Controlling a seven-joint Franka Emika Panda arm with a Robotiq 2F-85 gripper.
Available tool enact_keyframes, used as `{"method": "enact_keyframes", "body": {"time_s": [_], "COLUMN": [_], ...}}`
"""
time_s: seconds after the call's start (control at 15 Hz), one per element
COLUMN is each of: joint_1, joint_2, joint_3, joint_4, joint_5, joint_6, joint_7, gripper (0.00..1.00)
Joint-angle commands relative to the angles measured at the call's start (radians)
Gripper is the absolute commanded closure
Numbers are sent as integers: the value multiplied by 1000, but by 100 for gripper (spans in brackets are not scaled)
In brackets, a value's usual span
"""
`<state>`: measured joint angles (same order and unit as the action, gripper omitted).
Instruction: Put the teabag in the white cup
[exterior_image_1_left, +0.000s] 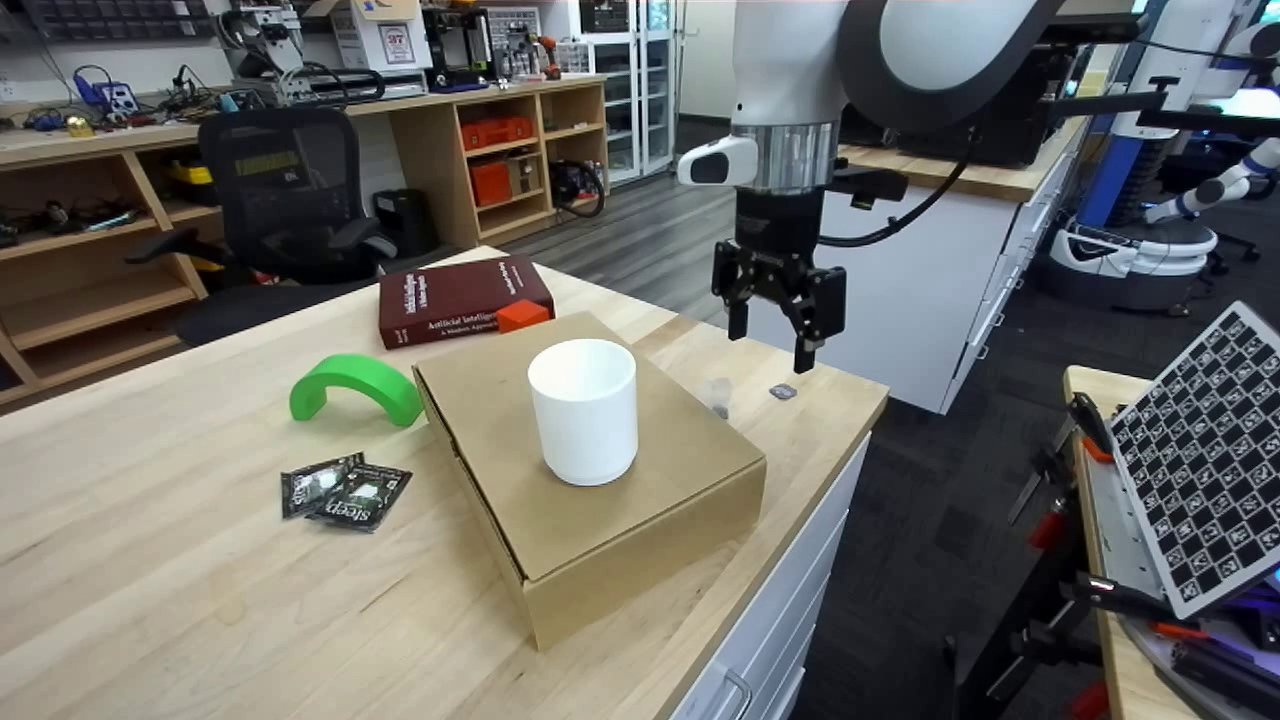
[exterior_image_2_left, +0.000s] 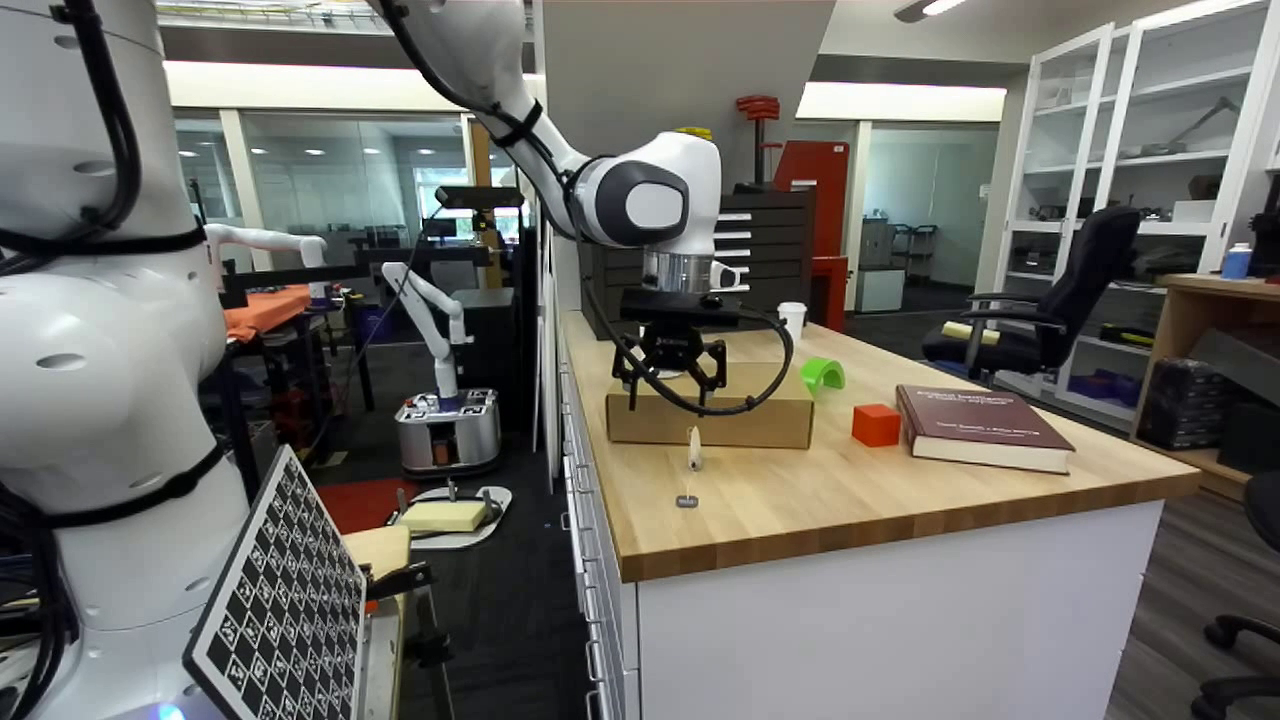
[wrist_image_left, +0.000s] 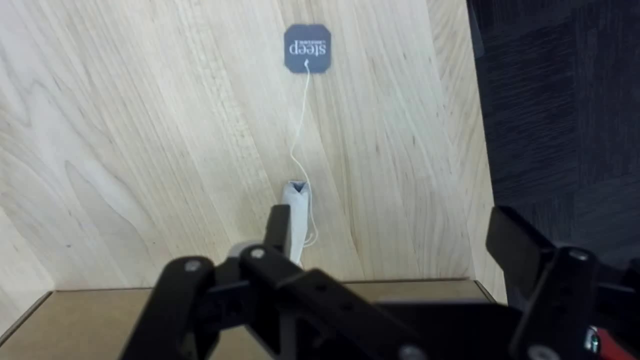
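The pale teabag (exterior_image_1_left: 719, 396) is on the wooden table beside the cardboard box, seemingly standing up; it also shows in an exterior view (exterior_image_2_left: 695, 450). In the wrist view the teabag (wrist_image_left: 298, 212) lies just inside the left-hand finger, which covers part of it. Its string runs to a grey square tag (wrist_image_left: 307, 48) flat on the table. The white cup (exterior_image_1_left: 585, 415) stands upright on the box; in the other views it is mostly or fully hidden. My gripper (exterior_image_1_left: 770, 348) is open and empty above the table near the teabag, fingers wide apart in the wrist view (wrist_image_left: 392, 227).
The cardboard box (exterior_image_1_left: 650, 560) stands beside the teabag. A green arch (exterior_image_1_left: 355, 382), black packets (exterior_image_1_left: 345, 490), a dark red book (exterior_image_1_left: 465, 297) and an orange cube (exterior_image_2_left: 876, 425) are on the table. A white paper cup (exterior_image_2_left: 792, 318) stands farther back. The table edge is close to the gripper.
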<state>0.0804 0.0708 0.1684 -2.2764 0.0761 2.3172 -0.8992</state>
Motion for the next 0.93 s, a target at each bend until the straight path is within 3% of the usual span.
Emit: {"method": "enact_keyframes", "body": {"time_s": [0.0, 0.53, 0.87], "joint_1": [12, -5, -11], "joint_2": [73, 213, 224], "joint_3": [6, 28, 11], "joint_4": [36, 141, 185], "joint_5": [34, -21, -61], "joint_6": [62, 177, 154], "joint_7": [-49, -109, -77], "gripper": [0, 0, 0]}}
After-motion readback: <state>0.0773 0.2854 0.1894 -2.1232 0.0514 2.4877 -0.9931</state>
